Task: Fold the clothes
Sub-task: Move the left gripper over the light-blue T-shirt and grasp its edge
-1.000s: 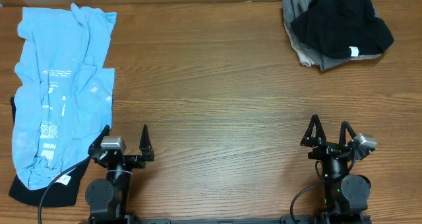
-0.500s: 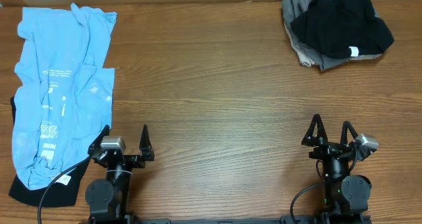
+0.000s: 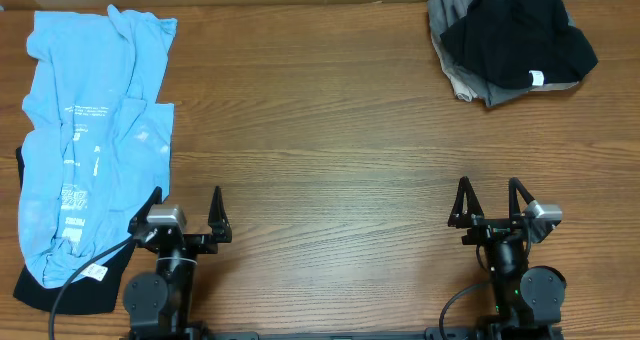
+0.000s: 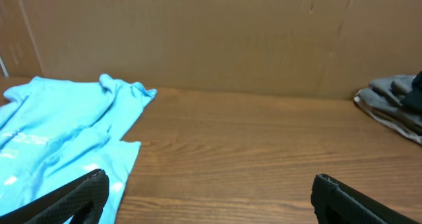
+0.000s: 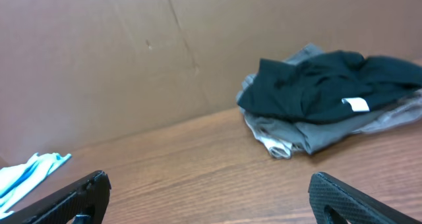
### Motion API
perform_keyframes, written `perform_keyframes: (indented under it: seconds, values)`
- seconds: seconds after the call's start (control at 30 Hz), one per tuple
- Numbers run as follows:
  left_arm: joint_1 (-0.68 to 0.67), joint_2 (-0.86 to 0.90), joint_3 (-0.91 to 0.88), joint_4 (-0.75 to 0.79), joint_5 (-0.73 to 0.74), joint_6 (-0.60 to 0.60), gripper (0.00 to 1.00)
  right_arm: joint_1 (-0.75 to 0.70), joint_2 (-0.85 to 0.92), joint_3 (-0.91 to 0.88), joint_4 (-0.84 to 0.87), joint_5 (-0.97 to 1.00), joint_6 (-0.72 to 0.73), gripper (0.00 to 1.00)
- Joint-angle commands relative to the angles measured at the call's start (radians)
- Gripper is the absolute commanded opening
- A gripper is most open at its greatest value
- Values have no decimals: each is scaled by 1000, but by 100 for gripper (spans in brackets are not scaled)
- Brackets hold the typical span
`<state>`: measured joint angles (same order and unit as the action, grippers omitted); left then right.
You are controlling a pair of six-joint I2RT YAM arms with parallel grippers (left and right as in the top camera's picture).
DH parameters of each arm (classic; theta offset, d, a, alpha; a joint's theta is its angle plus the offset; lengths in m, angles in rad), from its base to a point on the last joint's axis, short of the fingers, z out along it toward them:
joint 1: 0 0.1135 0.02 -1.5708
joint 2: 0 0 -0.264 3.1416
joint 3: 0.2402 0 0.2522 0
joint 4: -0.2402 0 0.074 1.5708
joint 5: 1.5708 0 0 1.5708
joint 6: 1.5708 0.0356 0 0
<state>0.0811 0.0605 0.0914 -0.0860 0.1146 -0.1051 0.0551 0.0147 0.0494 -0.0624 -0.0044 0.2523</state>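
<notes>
A light blue T-shirt (image 3: pixel 95 130) with white lettering lies crumpled lengthwise along the table's left side, over a black garment (image 3: pixel 90 292) whose edge shows at its near end. The shirt also shows in the left wrist view (image 4: pixel 59 138). A pile of black (image 3: pixel 515 40) and grey (image 3: pixel 450 20) garments sits at the far right; it also shows in the right wrist view (image 5: pixel 323 85). My left gripper (image 3: pixel 186 212) is open and empty at the near edge, just right of the shirt. My right gripper (image 3: pixel 486 201) is open and empty at the near right.
A brown cardboard wall (image 4: pixel 211 33) stands along the table's far edge. The wooden table (image 3: pixel 320 140) stretches between the two clothes piles. A black cable (image 3: pixel 70 290) runs from the left arm over the black garment.
The right gripper has turned and shifted slightly left. The left gripper has shifted a little. The clothes have not moved.
</notes>
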Motion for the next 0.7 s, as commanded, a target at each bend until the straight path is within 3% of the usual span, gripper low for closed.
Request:
perform_keyframes:
  seconds: [0.0, 0.37, 0.67]
  values:
    - [10, 79, 96, -13, -15, -14, 100, 7, -10, 95, -32, -25, -26, 100]
    - [10, 438, 425, -33, -11, -14, 100, 7, 133, 351, -229, -64, -105, 100]
    - [10, 756, 829, -341, 78, -14, 100, 7, 458, 659, -432, -119, -131, 100]
